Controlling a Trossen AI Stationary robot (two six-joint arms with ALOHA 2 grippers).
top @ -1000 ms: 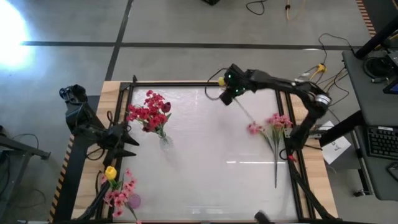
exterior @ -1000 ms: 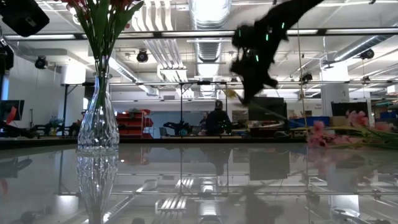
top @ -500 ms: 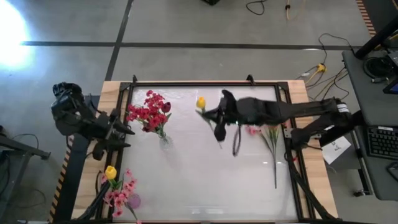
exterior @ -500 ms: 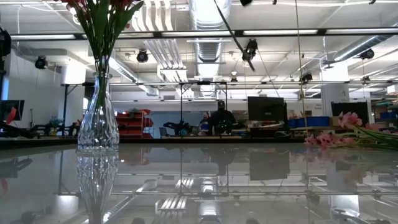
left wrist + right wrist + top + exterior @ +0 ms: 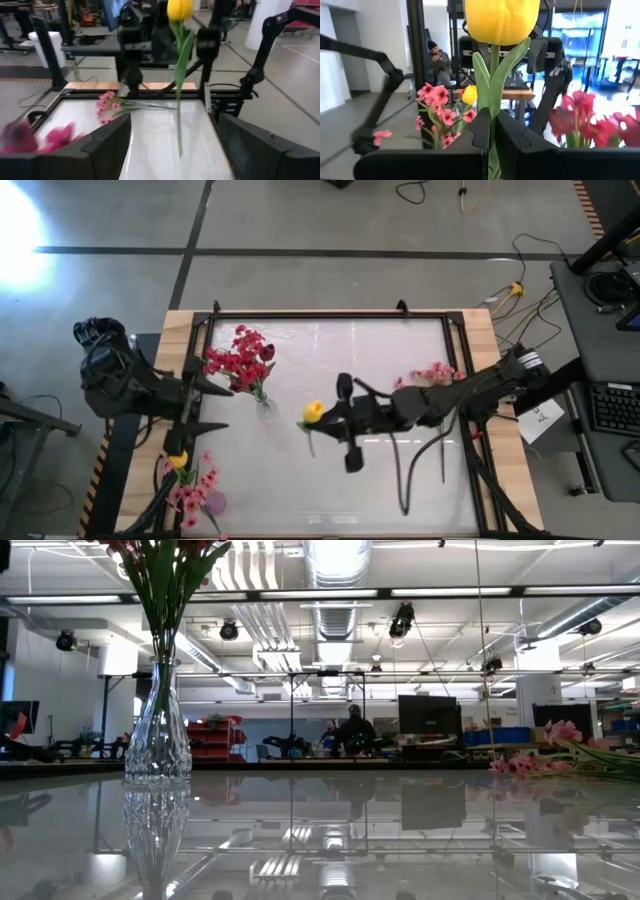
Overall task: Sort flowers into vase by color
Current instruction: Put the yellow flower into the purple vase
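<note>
Holding a yellow tulip [image 5: 313,412] upright by its green stem, the right end effector [image 5: 340,418] sits over the middle of the counter [image 5: 330,480], fingers [image 5: 475,135] pinched tight on the stem. We note the left end effector [image 5: 215,408] at the counter's left edge, jaws spread wide, holding nothing, facing the tulip. Red flowers [image 5: 238,360] stand in a glass vase [image 5: 157,740]; pink sprays [image 5: 435,375] lie on the counter's right side; a pink-and-yellow bunch [image 5: 188,480] stands at the near left corner.
</note>
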